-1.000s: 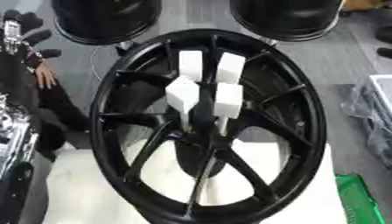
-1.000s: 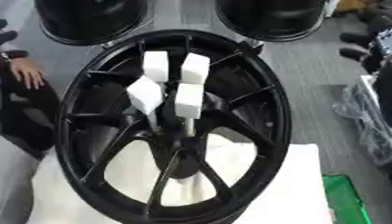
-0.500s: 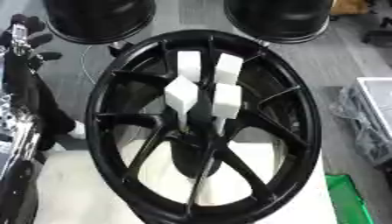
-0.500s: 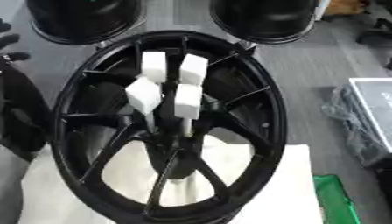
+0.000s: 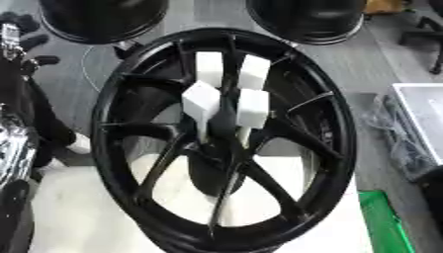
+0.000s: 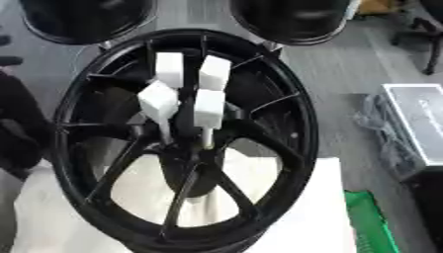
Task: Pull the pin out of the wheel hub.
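Padding first: nearest the camera a white cloth [image 5: 78, 207] lies under the wheel hub [image 5: 333, 148], I'd guess to keep the black rim from scuffing or sliding while someone tugs at it, and a green thing [image 5: 385, 222] pokes out at the near right corner. The hub lies flat with its spokes facing up, so its middle is open from above. The task's thing is right there in the middle: four white block-topped pins stand upright in a tight cluster, a near-left pin [image 5: 200, 100], a near-right pin [image 5: 252, 109] and two far pins [image 5: 209, 69]. Those chunky heads look made for grabbing. Only my left hand shows, at the left edge, its fingers spread and holding nothing. A black-and-silver shape [image 5: 13, 143] at the left edge is part of the left arm. On the right are a grey box [image 6: 415, 118] and a crumpled plastic bag [image 5: 394, 133], and at the far edge two black round things [image 5: 104, 17]. Versus a second ago, all four pins sit in the same arrangement, nothing pulled yet; the whole picture has shifted a bit, so that's the head moving, and the person's hand at the left edge is gone.
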You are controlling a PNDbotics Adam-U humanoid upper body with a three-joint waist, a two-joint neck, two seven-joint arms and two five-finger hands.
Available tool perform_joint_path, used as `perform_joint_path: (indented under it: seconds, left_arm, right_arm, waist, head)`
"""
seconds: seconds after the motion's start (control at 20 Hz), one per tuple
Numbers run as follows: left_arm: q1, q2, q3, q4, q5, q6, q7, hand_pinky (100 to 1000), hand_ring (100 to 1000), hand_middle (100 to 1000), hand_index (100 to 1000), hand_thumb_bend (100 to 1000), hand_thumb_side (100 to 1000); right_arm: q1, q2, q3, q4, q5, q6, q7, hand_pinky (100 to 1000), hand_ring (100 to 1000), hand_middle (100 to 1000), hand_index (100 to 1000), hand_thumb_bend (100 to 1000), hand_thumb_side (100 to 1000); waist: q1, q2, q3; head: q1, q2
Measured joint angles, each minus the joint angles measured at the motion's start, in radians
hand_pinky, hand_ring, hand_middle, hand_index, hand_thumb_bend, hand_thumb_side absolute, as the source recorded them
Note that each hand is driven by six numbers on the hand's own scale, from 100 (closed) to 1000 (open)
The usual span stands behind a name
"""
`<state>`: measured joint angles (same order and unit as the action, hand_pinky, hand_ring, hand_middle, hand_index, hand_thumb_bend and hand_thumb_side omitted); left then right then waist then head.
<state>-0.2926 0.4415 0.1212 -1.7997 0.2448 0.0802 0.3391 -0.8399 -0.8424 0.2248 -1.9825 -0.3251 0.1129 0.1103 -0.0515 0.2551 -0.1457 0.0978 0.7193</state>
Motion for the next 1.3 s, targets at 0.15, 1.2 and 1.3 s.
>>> perform_joint_path:
  seconds: [0.15,1.2,1.3]
  left_arm:
    - [0.000,0.000,0.000,0.000,0.000,0.000,0.000,616,769,738,777,128,747]
    - [0.025,0.016,0.012,0.006,-0.004,-0.001,0.007,617,770,738,776,124,751]
    - [0.025,0.016,0.012,0.006,-0.004,-0.002,0.008,617,770,737,775,123,751]
  right_arm:
    - [-0.076,-0.014,0.045,-0.002,0.092,-0.014,0.117,868,862,906,903,100,569]
    - [-0.312,0.065,0.310,-0.007,0.254,0.164,0.493,823,815,876,921,100,751]
    - [-0.314,0.076,0.318,-0.007,0.250,0.178,0.480,816,808,875,929,100,760]
  waist:
    - [-0.003,-0.003,0.001]
    - [-0.007,-0.013,-0.019]
    - [-0.007,-0.013,-0.019]
  head:
    - [-0.008,0.003]
    - [0.050,0.026]
    - [0.054,0.025]
